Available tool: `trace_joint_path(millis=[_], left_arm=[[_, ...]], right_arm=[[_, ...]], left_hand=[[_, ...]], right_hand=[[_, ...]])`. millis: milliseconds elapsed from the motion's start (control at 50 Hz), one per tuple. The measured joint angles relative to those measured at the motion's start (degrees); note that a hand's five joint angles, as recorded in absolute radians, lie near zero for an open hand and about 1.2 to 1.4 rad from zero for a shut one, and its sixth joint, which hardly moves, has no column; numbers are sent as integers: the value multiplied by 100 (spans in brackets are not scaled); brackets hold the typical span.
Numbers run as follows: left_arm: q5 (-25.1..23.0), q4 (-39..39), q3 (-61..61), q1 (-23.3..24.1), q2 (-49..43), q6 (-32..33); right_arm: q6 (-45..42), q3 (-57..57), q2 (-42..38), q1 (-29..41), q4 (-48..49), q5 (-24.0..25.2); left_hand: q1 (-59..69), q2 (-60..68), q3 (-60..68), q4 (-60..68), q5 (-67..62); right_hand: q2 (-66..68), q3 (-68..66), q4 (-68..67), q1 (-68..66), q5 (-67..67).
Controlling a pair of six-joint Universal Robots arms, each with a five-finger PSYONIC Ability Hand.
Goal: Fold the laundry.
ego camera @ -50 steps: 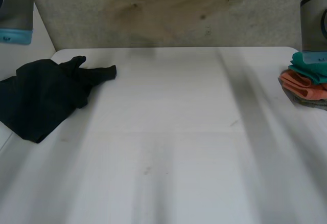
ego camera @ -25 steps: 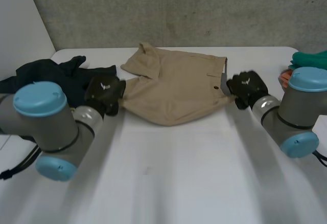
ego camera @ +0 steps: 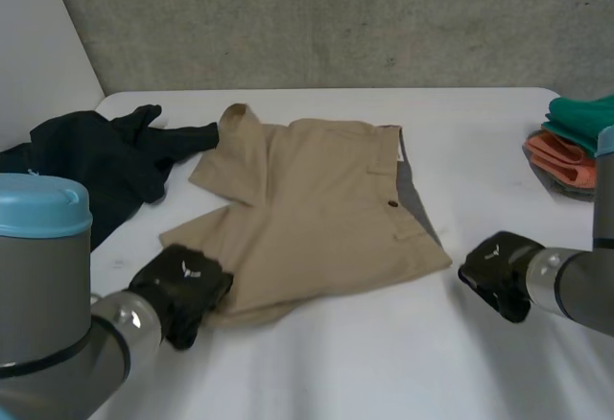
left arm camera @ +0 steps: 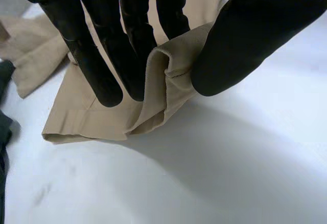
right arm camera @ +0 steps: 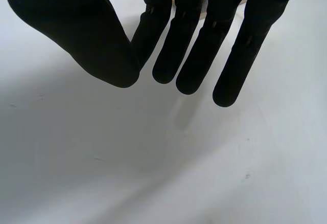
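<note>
Tan shorts (ego camera: 317, 209) lie spread on the white table (ego camera: 384, 372), one leg folded over at the far left. My left hand (ego camera: 182, 291) is at the shorts' near left corner. In the left wrist view its fingers (left arm camera: 127, 45) and thumb pinch a raised fold of the tan cloth (left arm camera: 168, 73). My right hand (ego camera: 499, 271) sits just right of the shorts' near right corner, apart from it. In the right wrist view that hand (right arm camera: 194, 40) has its thumb closed against its fingers, with nothing between them and bare table below.
A black garment (ego camera: 77, 175) lies crumpled at the far left, touching the shorts' folded leg. A stack of folded teal and orange clothes (ego camera: 576, 147) sits at the far right edge. A grey wall stands behind the table.
Both hands have lowered the shorts onto the table and laid them flat. The right hand has come off the cloth; the left still pinches its corner.
</note>
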State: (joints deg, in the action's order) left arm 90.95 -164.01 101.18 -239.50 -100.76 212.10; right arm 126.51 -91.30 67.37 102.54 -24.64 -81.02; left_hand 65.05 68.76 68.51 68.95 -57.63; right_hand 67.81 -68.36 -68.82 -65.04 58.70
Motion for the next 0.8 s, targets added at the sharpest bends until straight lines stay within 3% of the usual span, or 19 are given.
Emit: trace_joint_path(millis=[100,180,280,420,560,660,740,800], left_arm=[[245,50,-37,82,79,-13],[325,-424,-131,10,32,-85],[328,-981,-343,-183,-66,-172],[310,-1322,-896,-441,-237,-526],[283,-1269,-1498,-585,-478,-899],[275,-1077,-1823,-645,-602,-1052],[272,-936,-1923,-672,-634,-1097],[265,-846,-1919,-685,-628,-1130]], right_arm=[[157,-131,199,-2,405,222],[861,-177,320,58,1146,376],[2001,-371,437,139,2009,459],[3061,-857,499,331,2794,663],[3225,-1066,178,610,3357,748],[3195,-958,-267,806,3936,551],[3177,-776,-580,894,4311,304],[3169,-633,-777,930,4519,146]], left_hand=[[0,0,0,0,0],[0,0,0,0,0],[0,0,0,0,0],[0,0,0,0,0],[0,0,0,0,0],[0,0,0,0,0],[0,0,0,0,0],[0,0,0,0,0]], right_hand=[[-458,485,450,268,-440],[-3832,3807,3845,3540,-3922],[-4741,4895,4952,4489,-5065],[-4741,4953,4959,4489,-5069],[-4713,4664,4755,4418,-4637],[-4106,4137,4159,3793,-4108],[-3506,3560,3589,3195,-3556],[-1348,1456,1502,1168,-1495]])
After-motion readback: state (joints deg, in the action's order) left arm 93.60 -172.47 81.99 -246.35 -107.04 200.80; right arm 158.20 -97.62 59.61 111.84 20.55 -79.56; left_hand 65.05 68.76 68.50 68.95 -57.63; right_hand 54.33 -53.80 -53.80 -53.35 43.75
